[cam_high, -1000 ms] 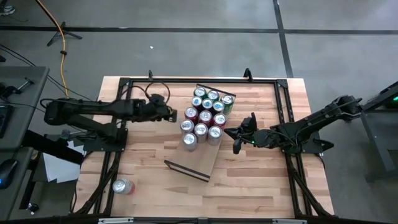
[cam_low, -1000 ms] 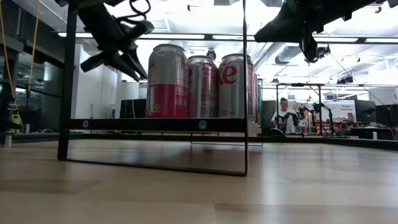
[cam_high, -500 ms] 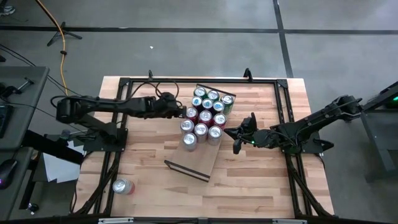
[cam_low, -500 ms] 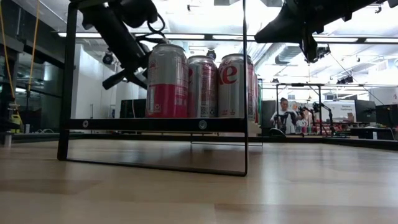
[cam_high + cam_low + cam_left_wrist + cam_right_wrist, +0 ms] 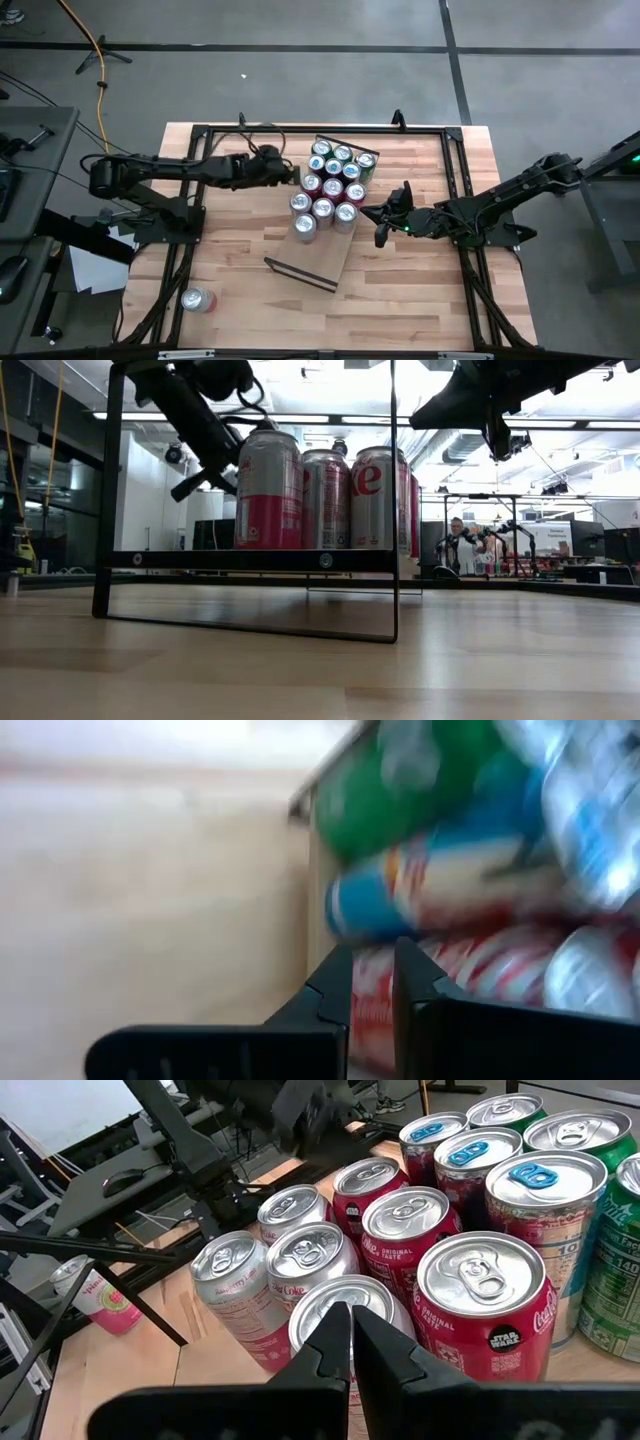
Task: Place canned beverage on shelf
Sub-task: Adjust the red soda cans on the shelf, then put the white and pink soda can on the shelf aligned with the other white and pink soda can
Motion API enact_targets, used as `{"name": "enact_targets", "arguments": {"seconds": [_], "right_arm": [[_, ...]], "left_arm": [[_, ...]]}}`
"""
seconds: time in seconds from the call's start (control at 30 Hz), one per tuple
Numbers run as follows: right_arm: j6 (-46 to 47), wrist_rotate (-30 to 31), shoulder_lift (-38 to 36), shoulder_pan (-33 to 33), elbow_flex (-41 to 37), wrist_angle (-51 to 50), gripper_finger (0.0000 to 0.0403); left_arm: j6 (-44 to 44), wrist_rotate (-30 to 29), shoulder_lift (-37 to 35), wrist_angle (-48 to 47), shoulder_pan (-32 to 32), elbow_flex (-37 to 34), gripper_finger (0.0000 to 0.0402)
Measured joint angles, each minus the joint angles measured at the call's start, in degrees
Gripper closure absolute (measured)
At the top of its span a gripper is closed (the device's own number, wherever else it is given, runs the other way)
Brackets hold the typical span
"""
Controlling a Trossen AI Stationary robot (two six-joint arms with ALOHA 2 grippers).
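Several beverage cans (image 5: pixel 330 185), red, silver and green, stand upright in a tight group on the far half of the light-wood shelf (image 5: pixel 322 258), which lies on the table. In the low view the cans (image 5: pixel 320 485) stand in a row above the shelf's dark rail (image 5: pixel 250 560). My left gripper (image 5: pixel 296 176) is shut and points at the group's left side, right beside a red can (image 5: pixel 480 970). My right gripper (image 5: pixel 368 212) is shut and hovers at the group's right side, above a silver can top (image 5: pixel 345 1305). One pink and silver can (image 5: pixel 197 299) stands upright on the table. My left gripper (image 5: pixel 373 955) comes slanting down from the table's left, its shut fingertips close against the red can at the group's left edge. I cannot tell whether they touch it.
A black metal frame (image 5: pixel 200 130) runs around the tabletop's edges. Bare wood lies on the shelf's near half and on the table in front of it. People and equipment show in the room beyond the table's far edge.
My left gripper has moved toward the table's right edge and a little down, from open table to the left side of the can group, staying shut. The cans and my right gripper have kept still.
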Motion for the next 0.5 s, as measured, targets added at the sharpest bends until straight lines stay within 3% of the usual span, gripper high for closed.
{"name": "enact_targets", "arguments": {"seconds": [0.2, 0.5], "right_arm": [[0.0, 0.1, 0.0, 0.0, 0.0, 0.0, 0.0402], [0.2, 0.4, 0.0, 0.0, 0.0, 0.1, 0.0402]], "left_arm": [[2.7, -4.5, -4.0, 0.5, 4.2, 0.1, 0.0401], [4.6, -0.6, -0.9, 6.6, 8.0, 0.1, 0.0401]]}}
